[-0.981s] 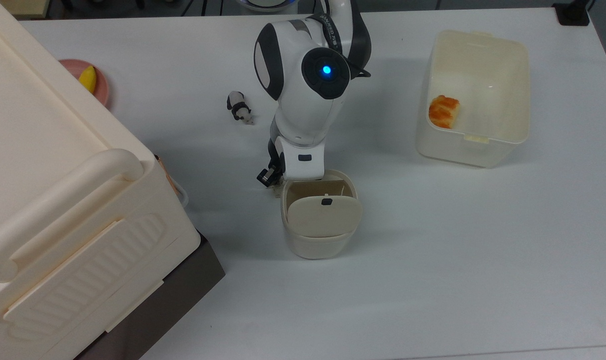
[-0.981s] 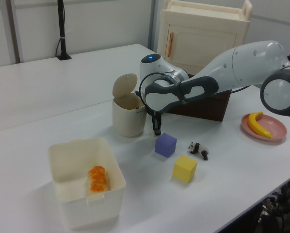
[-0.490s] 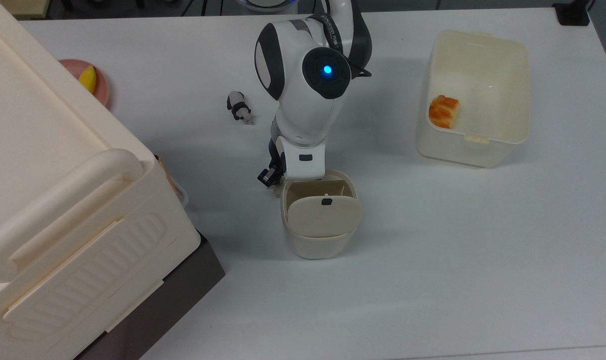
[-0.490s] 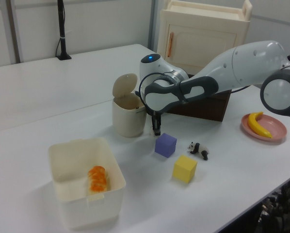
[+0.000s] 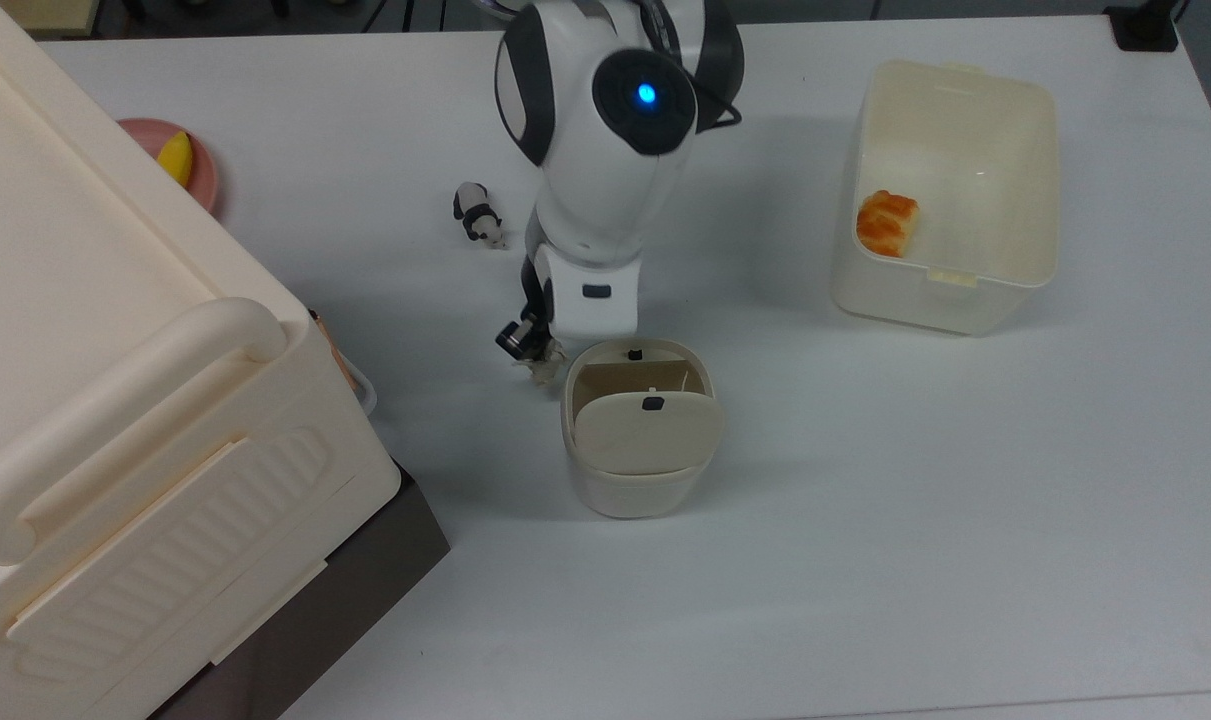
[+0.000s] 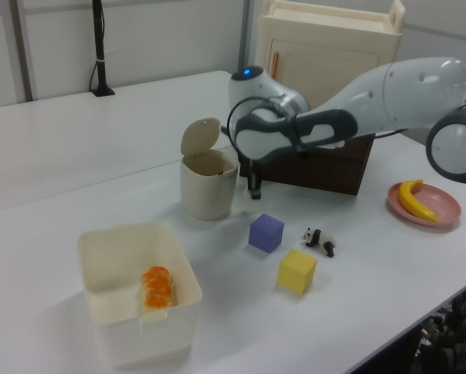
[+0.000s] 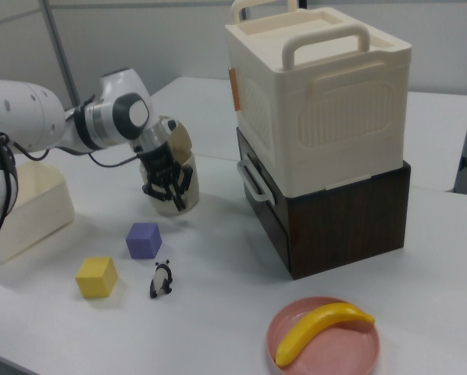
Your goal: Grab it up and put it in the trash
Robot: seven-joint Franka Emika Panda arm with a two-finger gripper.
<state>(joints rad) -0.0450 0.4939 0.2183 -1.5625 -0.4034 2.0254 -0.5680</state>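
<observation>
gripper (image 5: 532, 352) holds paper wad (image 5: 543, 371) beside trash bin (image 5: 641, 480), purple cube (image 6: 266, 232) near

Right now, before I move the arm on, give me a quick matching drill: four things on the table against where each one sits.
Things:
1. banana
2. orange food piece
3. panda figurine
4. paper wad

Places:
A. inside the rectangular tub
B. at the gripper, beside the trash bin
C. on the pink plate
D. on the bare table near the purple cube

Pairs: 1-C, 2-A, 3-D, 4-B
</observation>
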